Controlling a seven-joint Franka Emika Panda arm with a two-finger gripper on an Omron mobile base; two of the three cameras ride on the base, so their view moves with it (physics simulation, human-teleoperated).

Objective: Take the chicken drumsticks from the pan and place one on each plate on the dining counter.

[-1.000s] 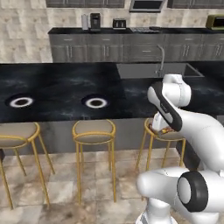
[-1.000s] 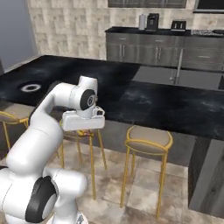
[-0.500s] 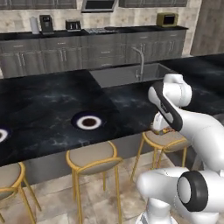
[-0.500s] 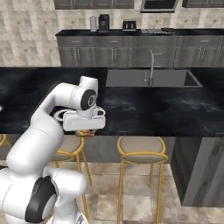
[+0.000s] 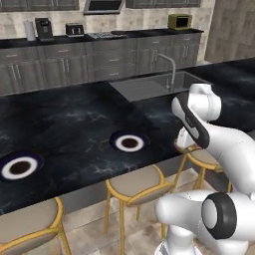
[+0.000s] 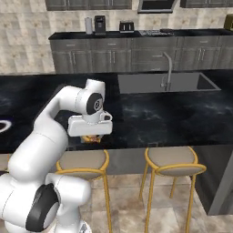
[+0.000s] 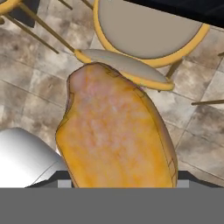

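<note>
My gripper [image 6: 91, 136] is shut on a golden-orange chicken drumstick [image 7: 116, 135], held in the air off the near edge of the dining counter [image 5: 74, 119], above the floor just short of a stool. The drumstick [image 6: 91, 139] pokes out below the hand, and in the hand view the fingertips show on either side of it. In the left base view the gripper [image 5: 186, 146] hangs right of the nearer plate [image 5: 129, 143]. That plate is white with a dark rim and has nothing on it. A second, identical plate [image 5: 19, 168] lies further left, and its edge [image 6: 3, 126] also shows in the right base view. The pan is out of view.
Gold-framed stools [image 5: 135, 183] [image 6: 171, 162] line the counter's near side, and one seat [image 7: 148, 30] lies just ahead of the hand. A sink with a tap [image 5: 154, 84] is set into the counter. The wall counter [image 6: 136, 36] with appliances runs along the back.
The whole picture has shifted, so the base has moved along the counter. The plates now sit closer to the arm. The arm's pose and its hold on the drumstick are unchanged.
</note>
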